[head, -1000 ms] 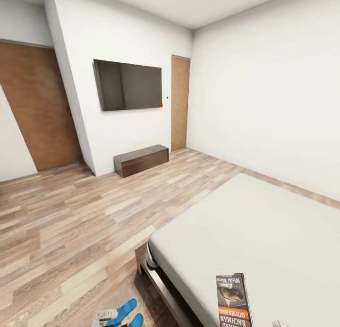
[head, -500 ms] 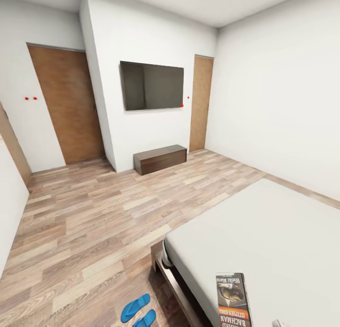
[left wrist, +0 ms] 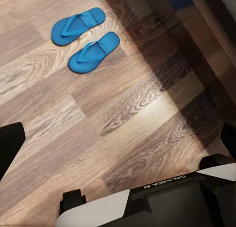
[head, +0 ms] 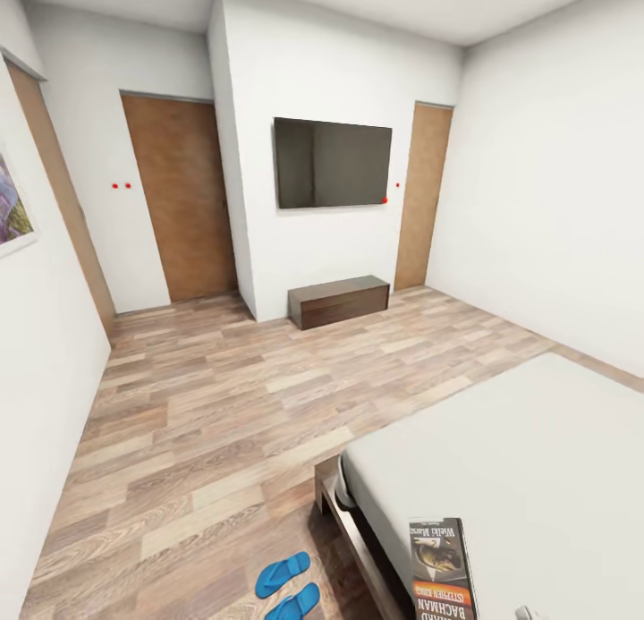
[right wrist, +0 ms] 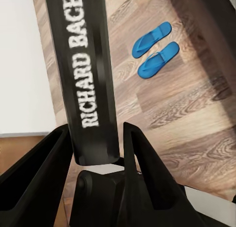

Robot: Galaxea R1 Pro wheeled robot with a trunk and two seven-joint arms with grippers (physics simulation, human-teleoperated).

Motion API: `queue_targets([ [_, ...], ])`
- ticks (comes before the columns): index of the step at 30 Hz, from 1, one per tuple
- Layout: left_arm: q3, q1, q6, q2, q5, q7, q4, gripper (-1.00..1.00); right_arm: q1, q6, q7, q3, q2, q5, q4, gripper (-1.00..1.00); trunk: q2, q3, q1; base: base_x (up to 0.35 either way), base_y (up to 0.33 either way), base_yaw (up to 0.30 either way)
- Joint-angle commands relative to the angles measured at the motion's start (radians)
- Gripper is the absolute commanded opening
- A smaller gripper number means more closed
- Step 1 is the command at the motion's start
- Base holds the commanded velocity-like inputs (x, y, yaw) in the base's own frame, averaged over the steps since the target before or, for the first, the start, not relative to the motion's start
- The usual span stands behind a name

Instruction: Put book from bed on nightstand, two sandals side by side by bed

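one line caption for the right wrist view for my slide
Right gripper clamps the spine of the book above wood floor, two blue sandals lying side by side beyond.

Bed (head: 537, 459) at 4 o'clock in the head view, book (head: 442, 566) over its near corner. Sandals (head: 288, 586) side by side on the floor (head: 206, 423) at 6 o'clock, just beside the bed frame. Bench (head: 339, 301) and television (head: 333, 164) at 12 o'clock, doors (head: 179, 199) flanking them.
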Motion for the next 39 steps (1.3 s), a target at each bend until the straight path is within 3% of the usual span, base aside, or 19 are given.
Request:
queue_targets([
  [1,0.007,-0.001,-0.004,0.000,-0.007,-0.003,0.001,1.00,-0.001,0.010,0.001,0.003,-0.001,-0.013,-0.001,-1.00,-0.001,-0.002,0.000,0.000,0.000,0.281],
  [39,0.008,0.000,-0.004,0.000,-0.007,-0.003,0.001,1.00,-0.001,0.009,0.001,0.004,-0.001,-0.013,-0.001,-1.00,-0.001,-0.002,0.000,0.000,0.000,0.281],
])
